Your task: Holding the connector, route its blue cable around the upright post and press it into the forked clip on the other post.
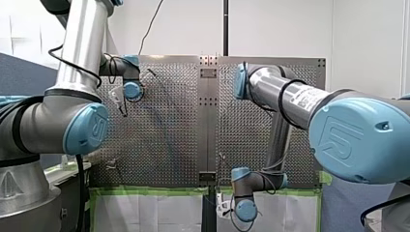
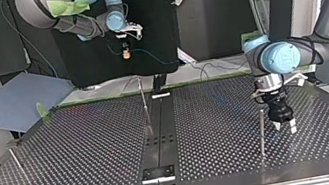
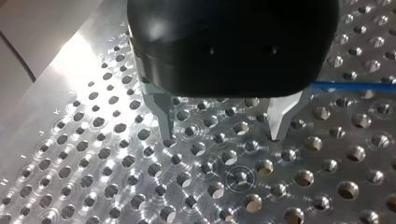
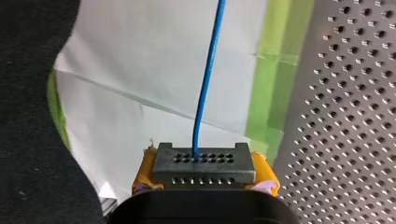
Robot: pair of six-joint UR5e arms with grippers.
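Routing seems barely begun: the right hand (image 4: 205,175) clenches the black connector (image 4: 204,164) beyond the surface's (image 2: 86,151) edge, over white paper (image 4: 154,60), its blue cable (image 4: 208,79) trailing away. The left hand (image 3: 220,133) hangs released above the surface. Next: sweep the cable around a post (image 2: 145,107).

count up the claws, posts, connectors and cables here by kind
claws: 2, my left claw open, my right claw shut on the connector
posts: 3 in the top view, left post, middle post, right post
connector: 1
blue cable: 1
total: 7
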